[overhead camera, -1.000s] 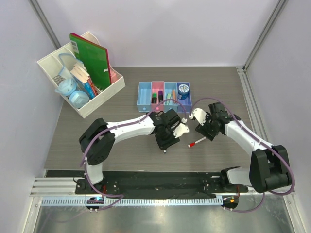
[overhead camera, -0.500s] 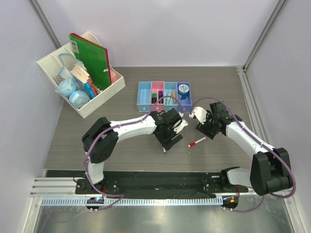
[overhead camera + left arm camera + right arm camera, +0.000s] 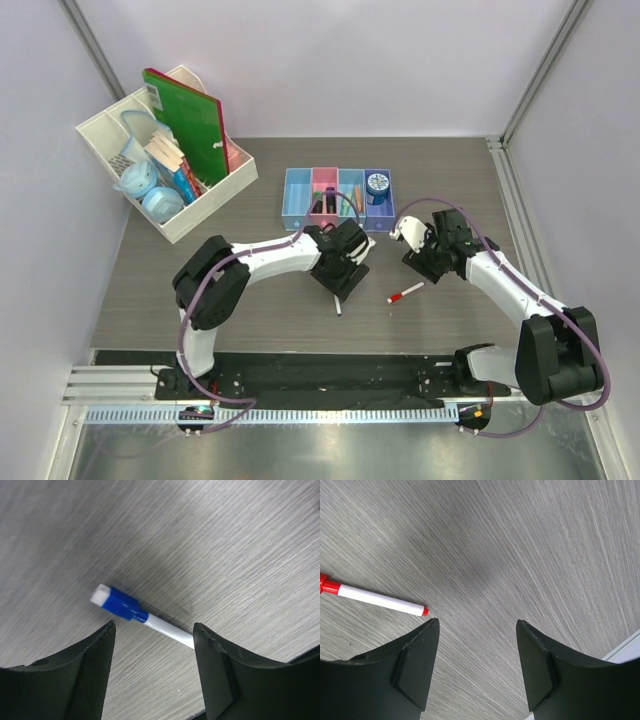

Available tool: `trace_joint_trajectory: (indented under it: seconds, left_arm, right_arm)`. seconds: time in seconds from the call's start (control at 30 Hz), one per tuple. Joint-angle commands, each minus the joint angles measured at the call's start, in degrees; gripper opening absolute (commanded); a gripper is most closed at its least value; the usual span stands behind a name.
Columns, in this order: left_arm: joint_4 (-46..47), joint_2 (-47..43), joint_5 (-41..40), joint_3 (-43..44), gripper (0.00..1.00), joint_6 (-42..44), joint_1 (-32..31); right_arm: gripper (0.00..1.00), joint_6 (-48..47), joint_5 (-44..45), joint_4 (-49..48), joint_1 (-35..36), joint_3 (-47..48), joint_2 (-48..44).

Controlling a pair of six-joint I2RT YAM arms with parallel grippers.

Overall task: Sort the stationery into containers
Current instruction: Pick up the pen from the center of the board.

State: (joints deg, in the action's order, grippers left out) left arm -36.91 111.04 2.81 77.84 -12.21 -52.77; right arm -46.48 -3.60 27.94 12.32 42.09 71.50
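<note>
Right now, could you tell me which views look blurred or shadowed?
Left wrist: the blue-white pen looks slightly soft at its cap, with a shadow beside it. Right wrist: the red-white pen is crisp; a soft shadow darkens the table. Top external: evenly lit and sharp.

Grey wood-grain table (image 3: 250,300) — red-white pen (image 3: 405,293), blue-white pen (image 3: 142,615), bin row (image 3: 296,203), white organiser (image 3: 218,193)

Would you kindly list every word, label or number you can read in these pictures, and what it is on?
No text is legible.
Notebook: white corner label, too small to read.
Blue round item in the purple bin: white marks, too blurred.
Blue-white pen, red-white pen: no print visible.
</note>
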Motion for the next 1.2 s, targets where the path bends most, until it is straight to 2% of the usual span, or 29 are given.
trace_joint_trajectory:
  seconds: [0.0,0.1,0.17,0.2,0.3,0.33,0.47,0.5,0.63,0.77,0.97,1.17]
  left_arm:
    - [0.3,0.6,4.3,0.9,0.62,-1.6,-0.3]
    - [0.5,1.3,4.3,0.7,0.59,-1.6,-0.6]
    - [0.4,2.0,4.0,1.1,0.53,-1.7,-0.6]
    - [0.3,2.6,4.0,1.2,0.47,-1.5,-0.7]
    - [0.2,3.4,3.6,1.2,0.40,-1.4,-0.7]
    - [0.2,3.7,3.3,1.1,0.33,-1.3,-0.7]
    - [0.2,4.2,1.9,0.9,0.20,-0.8,-0.7]
    - [0.2,4.3,1.6,0.9,0.13,-0.5,-0.6]
    - [-0.3,4.4,1.0,0.7,0.03,0.8,-0.4]
    - [-0.7,3.0,0.4,0.6,0.00,2.0,1.6]
    - [0.1,-2.3,0.3,-1.6,0.00,4.1,10.0]
    - [2.2,-8.6,1.1,-3.9,0.00,5.9,14.8]
  right_arm:
    - [0.68,0.8,-0.5,-3.2,0.3,0.7,-0.1]
    - [0.68,0.9,-0.8,-3.3,0.3,0.7,-0.3]
    - [0.68,1.0,-0.9,-3.4,0.3,0.7,-0.5]
    - [0.68,1.0,-1.1,-3.6,0.3,0.6,-0.6]
    - [0.68,1.1,-1.1,-3.8,0.3,0.3,-0.7]
    - [0.68,1.1,-1.1,-3.9,0.3,0.2,-0.6]
    - [0.68,1.1,-1.5,-4.4,0.3,-0.2,-0.6]
    - [0.68,1.1,-1.8,-4.5,0.3,-0.2,-0.6]
    - [0.68,1.7,-2.8,-4.2,0.3,-0.2,-0.8]
    - [0.68,2.1,-4.8,-2.8,0.8,-1.0,-2.3]
    - [0.68,-0.3,-7.6,-1.7,1.7,-6.0,-4.1]
    - [0.69,-3.4,-9.2,2.4,3.8,-6.2,-3.2]
